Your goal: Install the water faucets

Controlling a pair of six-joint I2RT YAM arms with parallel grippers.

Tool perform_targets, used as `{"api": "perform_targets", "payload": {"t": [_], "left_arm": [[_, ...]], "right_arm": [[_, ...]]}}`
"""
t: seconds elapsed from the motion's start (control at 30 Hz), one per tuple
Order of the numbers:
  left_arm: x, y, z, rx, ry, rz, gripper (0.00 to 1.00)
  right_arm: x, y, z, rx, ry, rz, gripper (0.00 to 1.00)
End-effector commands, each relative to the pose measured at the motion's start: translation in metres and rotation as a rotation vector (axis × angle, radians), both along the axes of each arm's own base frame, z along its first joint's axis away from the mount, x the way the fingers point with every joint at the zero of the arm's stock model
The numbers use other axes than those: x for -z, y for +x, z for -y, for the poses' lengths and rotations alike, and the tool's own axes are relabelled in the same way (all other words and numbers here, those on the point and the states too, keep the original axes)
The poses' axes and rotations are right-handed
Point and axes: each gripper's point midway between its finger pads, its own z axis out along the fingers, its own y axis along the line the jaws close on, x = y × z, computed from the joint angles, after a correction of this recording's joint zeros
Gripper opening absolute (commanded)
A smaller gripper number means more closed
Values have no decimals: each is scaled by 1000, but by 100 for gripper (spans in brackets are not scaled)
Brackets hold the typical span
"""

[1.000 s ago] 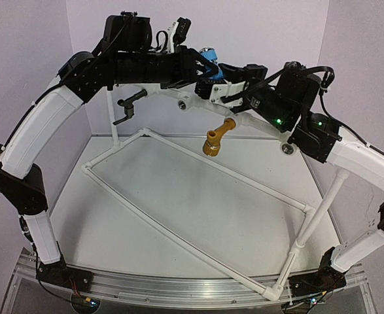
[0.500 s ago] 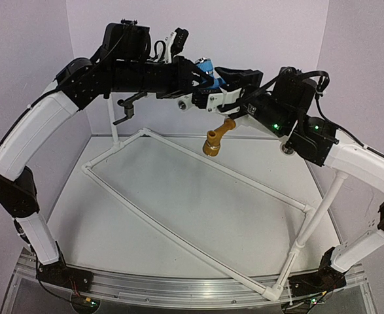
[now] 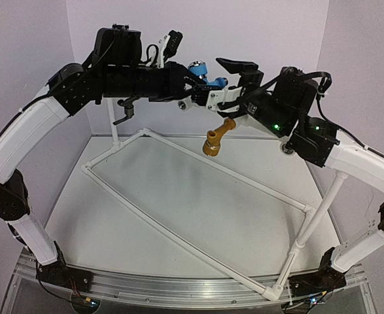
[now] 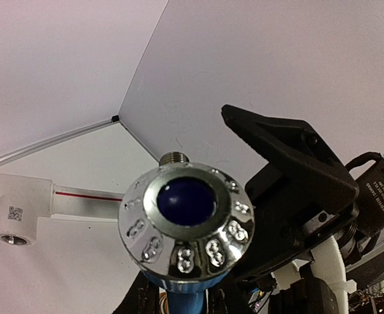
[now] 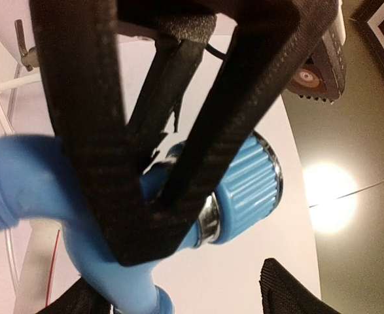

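Observation:
The blue water faucet (image 3: 200,72) hangs high above the back rail of the pipe frame, and my left gripper (image 3: 192,82) is shut on its body below the knob. Its chrome-capped knob (image 4: 185,226) fills the left wrist view. In the right wrist view the blue faucet (image 5: 247,180) is crossed by the left gripper's black fingers (image 5: 87,124). My right gripper (image 3: 226,82) stands open around the spout end, its fingertips (image 5: 290,288) apart from the plastic. A black faucet (image 3: 127,108) and a mustard-yellow faucet (image 3: 216,137) sit screwed into the frame.
The white pipe frame (image 3: 198,248) spans the table, with upright posts at the back left and front right. An open socket fitting (image 4: 14,212) shows on the back rail. Purple walls close in the back and both sides. Both arms crowd together at the back centre.
The right gripper's jaws have spread wide and let go of the blue faucet. The left gripper stays shut on it and has shifted slightly left.

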Motion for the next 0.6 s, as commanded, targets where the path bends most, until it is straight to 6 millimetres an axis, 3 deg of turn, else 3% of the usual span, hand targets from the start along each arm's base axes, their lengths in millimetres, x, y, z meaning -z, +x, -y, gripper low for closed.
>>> {"api": "perform_targets", "payload": {"t": [0.0,0.27,0.57], "left_arm": [[-52,-15,-21,23,-123,108,0],[-58,-42,-21,162,-136,127,0],[-49,-49,-17,212,-98,94,0]], "right_arm": [[-24,-14,15,-24,74,-14,78],[-23,-19,18,-50,72,-54,72],[-24,-31,17,-111,52,-59,42]]}}
